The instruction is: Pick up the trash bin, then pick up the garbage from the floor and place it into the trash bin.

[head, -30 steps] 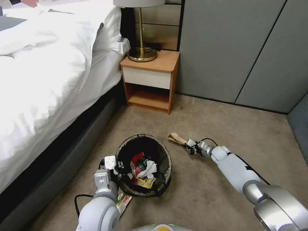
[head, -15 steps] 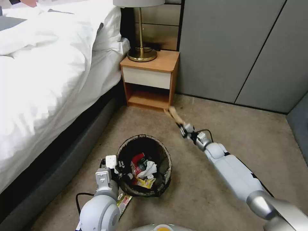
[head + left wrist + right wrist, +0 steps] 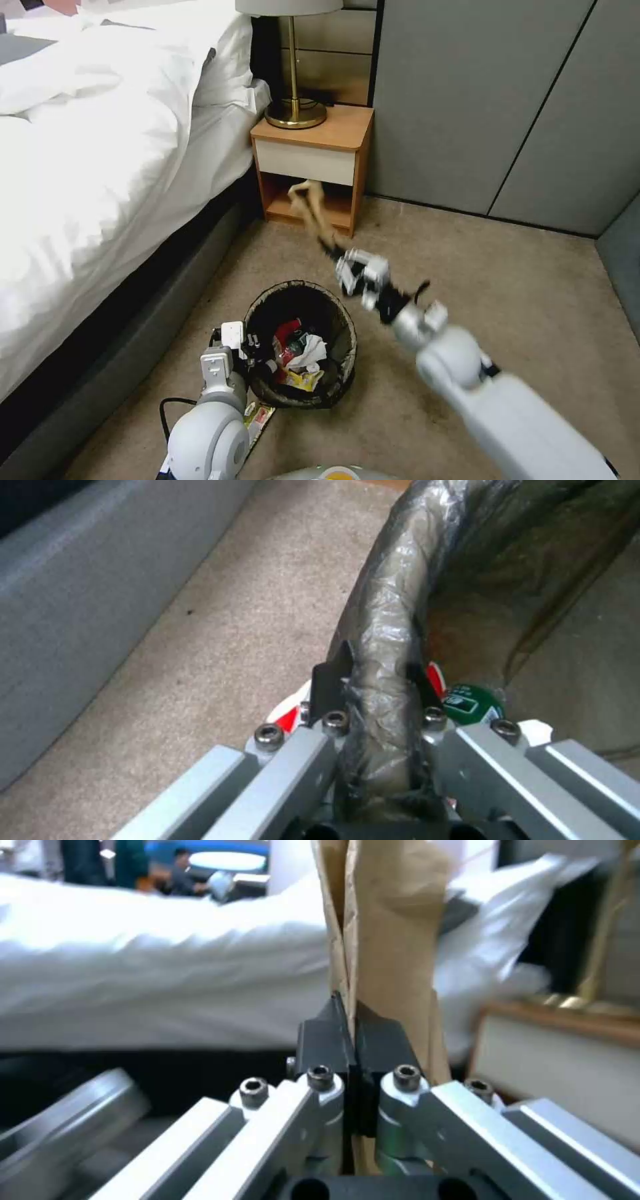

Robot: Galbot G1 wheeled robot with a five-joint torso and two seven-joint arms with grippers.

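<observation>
- Presently, the right gripper was raised above the carpet, between the trash bin and the nightstand.
- Its fingers were pressed together on the lower end of a tan paper piece; in the right wrist view the black pads met with the paper pinched between them.
- From the pinch point the tan paper piece extended away from the gripper, appearing in the head view before the nightstand's open shelf, clear of the floor.
- The held paper sat beyond the bin's far rim, not over the bin's opening.
- The left gripper was low at the bin's left rim, next to the bed.
- In the left wrist view its fingers were clamped on the bin's rim, one pad outside and one inside, with the dark liner bunched between them.
- The trash bin stood on the carpet near the bed frame, upright, its dark liner folded over the rim.
- Inside the bin lay garbage: a red-and-white item, crumpled white tissue and a yellow wrapper were distinguishable; a green round label showed just beside the left gripper's inner finger.
- A colourful wrapper lay flat on the carpet, touching or just beside the bin's near-left base, partly under the left arm.
- A brass-based lamp stood on the nightstand top.
</observation>
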